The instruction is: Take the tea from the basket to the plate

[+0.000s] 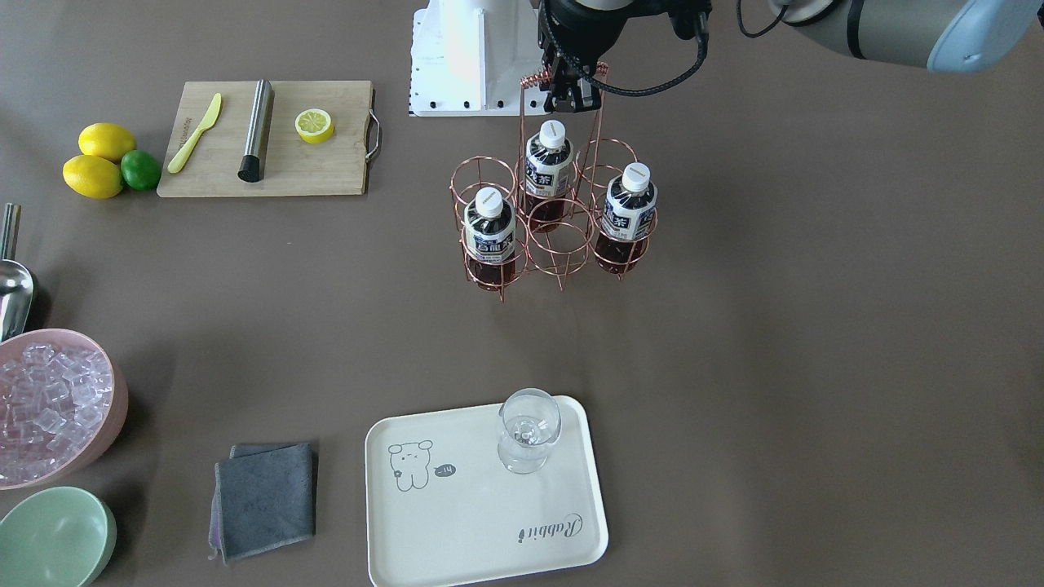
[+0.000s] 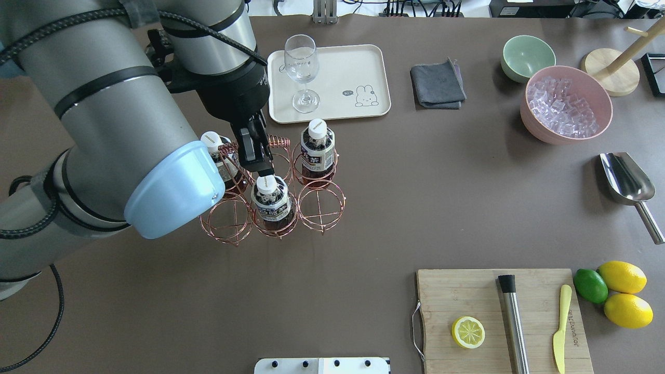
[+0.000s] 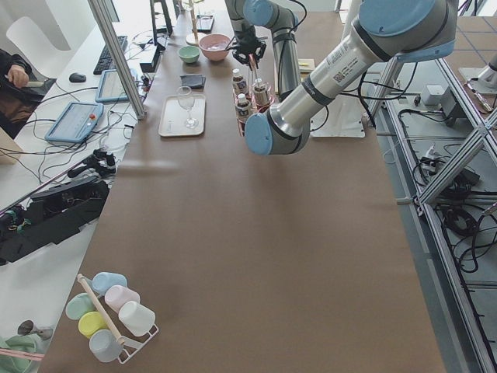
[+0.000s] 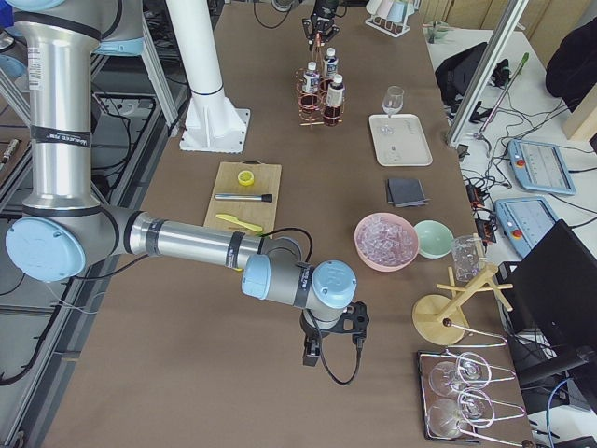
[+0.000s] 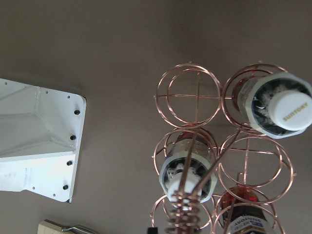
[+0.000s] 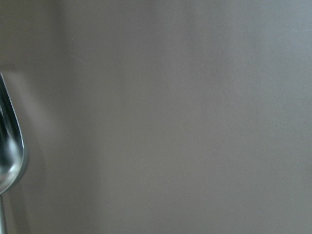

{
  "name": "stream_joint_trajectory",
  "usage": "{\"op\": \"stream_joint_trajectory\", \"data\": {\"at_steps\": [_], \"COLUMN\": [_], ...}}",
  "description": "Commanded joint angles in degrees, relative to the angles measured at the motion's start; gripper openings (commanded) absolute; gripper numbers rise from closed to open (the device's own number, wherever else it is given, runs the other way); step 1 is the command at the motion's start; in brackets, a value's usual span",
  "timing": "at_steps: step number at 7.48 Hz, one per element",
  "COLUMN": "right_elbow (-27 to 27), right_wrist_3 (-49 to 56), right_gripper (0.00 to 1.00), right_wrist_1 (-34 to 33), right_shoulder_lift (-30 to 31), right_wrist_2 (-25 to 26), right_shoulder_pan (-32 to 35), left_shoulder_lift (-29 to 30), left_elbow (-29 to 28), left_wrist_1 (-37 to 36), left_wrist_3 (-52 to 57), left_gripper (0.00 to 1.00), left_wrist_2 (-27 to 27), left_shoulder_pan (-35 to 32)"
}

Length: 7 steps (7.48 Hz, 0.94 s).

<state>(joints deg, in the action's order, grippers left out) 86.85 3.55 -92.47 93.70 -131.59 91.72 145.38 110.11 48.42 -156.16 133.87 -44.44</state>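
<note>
The copper wire basket [image 1: 561,236] hangs from my left gripper above the table and holds three tea bottles [image 1: 489,232] [image 1: 548,167] [image 1: 628,212], each with a white cap. In the overhead view the basket [image 2: 322,205] shows three empty rings. My left gripper [image 1: 571,91] is at the top of the tall handle, straight above the back middle bottle. It looks shut on the coiled handle [image 2: 278,141]. The left wrist view shows the coil [image 5: 187,214] running over that bottle's cap. The cream plate [image 1: 481,505] lies apart from the basket. My right gripper [image 4: 311,353] shows only in the right side view, where it is open.
A clear glass [image 1: 528,428] stands on the plate's corner. A grey cloth [image 1: 265,497], a green bowl [image 1: 53,538], a pink bowl of ice [image 1: 49,408] and a metal scoop [image 1: 12,285] lie to one side. A cutting board [image 1: 269,139] holds a lemon half and tools.
</note>
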Motion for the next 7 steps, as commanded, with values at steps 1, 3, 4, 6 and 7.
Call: {"op": "stream_joint_trajectory", "data": {"at_steps": [1, 3, 4, 6, 7], "right_elbow": [1.7, 2.1, 1.5, 2.1, 2.2], "right_wrist_3": [0.1, 0.4, 0.1, 0.1, -0.9], "right_gripper": [1.0, 1.0, 1.0, 1.0, 1.0], "right_wrist_1": [0.1, 6.4, 14.9, 20.9, 21.9], "right_shoulder_lift": [-1.3, -2.4, -2.0, -2.0, -2.5], "right_wrist_2": [-3.3, -7.9, -8.3, -19.2, -21.2], "right_shoulder_pan": [-0.1, -0.4, -2.2, -4.3, -5.8], "left_shoulder_lift": [0.0, 0.2, 0.3, 1.0, 1.5], "left_elbow": [-1.4, -4.4, -4.5, -5.2, -7.1], "left_wrist_1": [2.0, 4.8, 5.4, 6.8, 9.4], "left_wrist_3": [0.1, 0.1, 0.1, 0.0, 0.0], "left_gripper": [0.0, 0.0, 0.0, 0.0, 0.0], "left_wrist_2": [-0.1, -0.1, -0.1, -0.1, -0.1], "left_shoulder_pan": [2.4, 2.9, 3.0, 3.6, 4.3]}}
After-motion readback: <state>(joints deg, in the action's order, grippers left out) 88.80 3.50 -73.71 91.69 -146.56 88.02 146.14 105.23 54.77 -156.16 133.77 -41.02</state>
